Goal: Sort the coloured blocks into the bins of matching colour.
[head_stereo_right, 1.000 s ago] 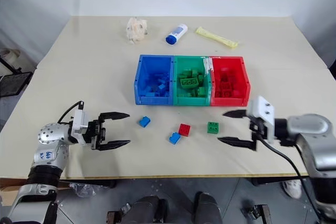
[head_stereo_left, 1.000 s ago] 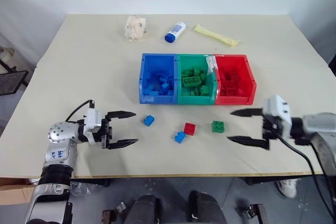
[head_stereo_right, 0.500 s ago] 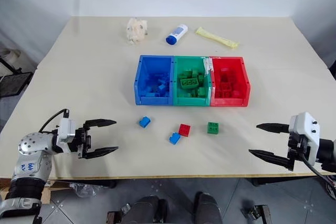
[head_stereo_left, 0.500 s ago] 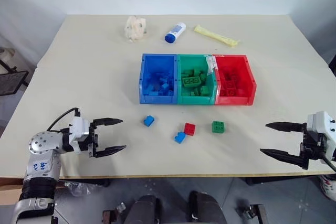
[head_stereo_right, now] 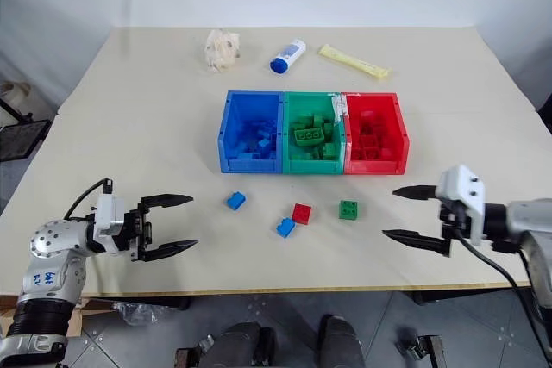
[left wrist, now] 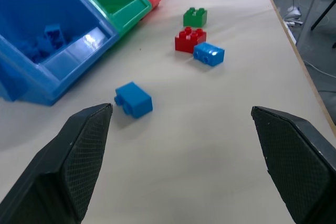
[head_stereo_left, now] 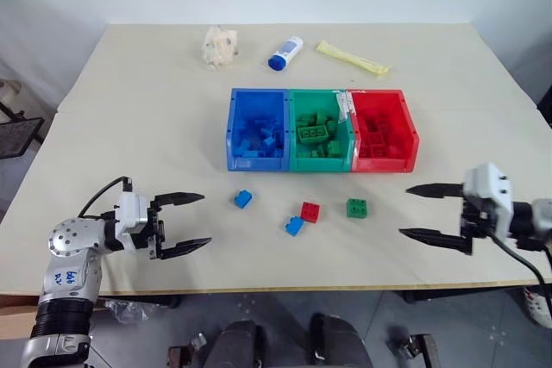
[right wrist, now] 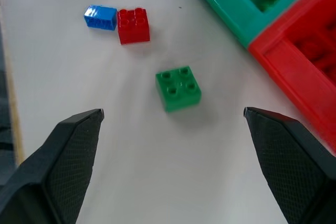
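Three joined open-topped plastic bins are sitting mid-table on the cream table (head_stereo_left: 129, 109): a blue bin (head_stereo_left: 257, 129), a green bin (head_stereo_left: 321, 131) and a red bin (head_stereo_left: 385, 131), each already holding studded bricks of its own colour. In front of them four small plastic bricks are lying loose: a blue brick (head_stereo_left: 243, 199), a second blue brick (head_stereo_left: 295, 226) touching a red brick (head_stereo_left: 311, 211), and a green brick (head_stereo_left: 357, 208). The left end effector (head_stereo_left: 185, 223) is hovering wide and empty near the front edge; the right end effector (head_stereo_left: 425, 211) is likewise gaping wide, empty, just beside the green brick.
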